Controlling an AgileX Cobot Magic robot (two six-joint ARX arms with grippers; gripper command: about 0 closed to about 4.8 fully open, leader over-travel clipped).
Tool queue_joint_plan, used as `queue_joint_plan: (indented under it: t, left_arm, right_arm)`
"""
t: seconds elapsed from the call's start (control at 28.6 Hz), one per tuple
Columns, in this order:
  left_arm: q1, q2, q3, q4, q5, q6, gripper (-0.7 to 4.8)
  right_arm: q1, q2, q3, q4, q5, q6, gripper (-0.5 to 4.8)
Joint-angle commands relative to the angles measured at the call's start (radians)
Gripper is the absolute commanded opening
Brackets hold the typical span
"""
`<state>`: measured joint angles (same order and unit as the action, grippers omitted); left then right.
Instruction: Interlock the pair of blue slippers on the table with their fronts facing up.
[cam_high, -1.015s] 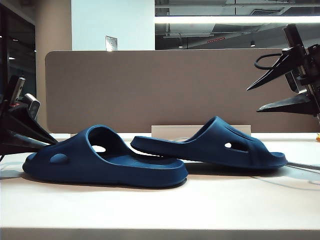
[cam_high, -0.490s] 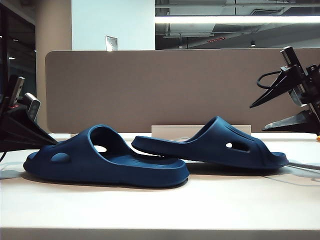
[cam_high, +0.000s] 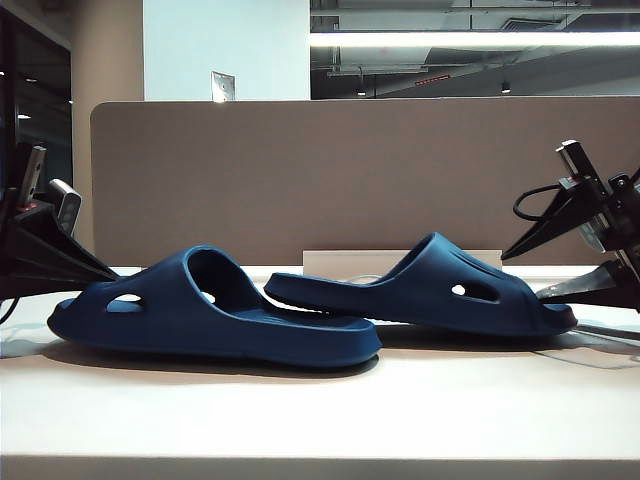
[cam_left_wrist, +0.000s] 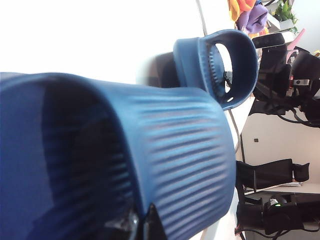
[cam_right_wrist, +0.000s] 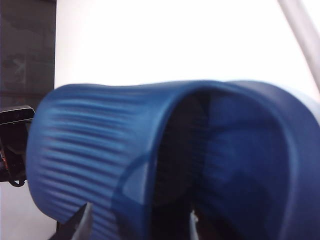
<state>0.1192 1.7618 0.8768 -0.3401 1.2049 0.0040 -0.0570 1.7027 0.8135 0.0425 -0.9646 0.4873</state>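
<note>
Both blue slippers lie with their long axes running across the exterior view, soles down on the white bench (cam_high: 320, 420), toes pointing outward in opposite directions. The near slipper (cam_high: 215, 320) sits left of centre with its open toe toward the left edge and its heel toward the middle. The far slipper (cam_high: 425, 290) sits right of centre, toe toward the right, its heel overlapping the near one's heel as seen from this side (whether they touch cannot be told). Each is dark navy moulded foam with a thick sole, a wide arched strap, oval side holes and a ribbed footbed.

The left end effector (cam_high: 100, 280) is at the near slipper's toe, jaws clamped on that toe end. The right end effector (cam_high: 530, 275) is at the far slipper's toe, jaws part open above and below the strap's front edge, gripping nothing.
</note>
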Motion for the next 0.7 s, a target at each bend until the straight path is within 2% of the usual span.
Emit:
queue_joint_plan:
  t: [0.03,0.21,0.45,0.59,0.7]
  left_arm:
    - [-0.001,-0.001,0.002,0.014,0.015,0.007,-0.06]
    - [-0.001,-0.001,0.002,0.031,0.055,0.003,-0.06]
    - [-0.001,-0.001,0.002,0.035,0.056,-0.001,-0.06]
    - [-0.001,-0.001,0.002,0.035,0.056,-0.001,-0.06]
    - [-0.001,-0.001,0.002,0.035,0.056,-0.001,-0.06]
  right_arm:
    - [0.003,-0.002,0.003,0.037,-0.014,-0.005,2.44]
    - [0.003,0.022,0.004,0.050,-0.026,0.007,2.44]
    - [0.005,0.064,0.003,0.088,-0.084,0.014,2.38]
    - [0.010,0.070,0.003,0.113,-0.097,0.017,1.41]
    - [0.018,0.070,0.003,0.134,-0.109,0.017,0.89]
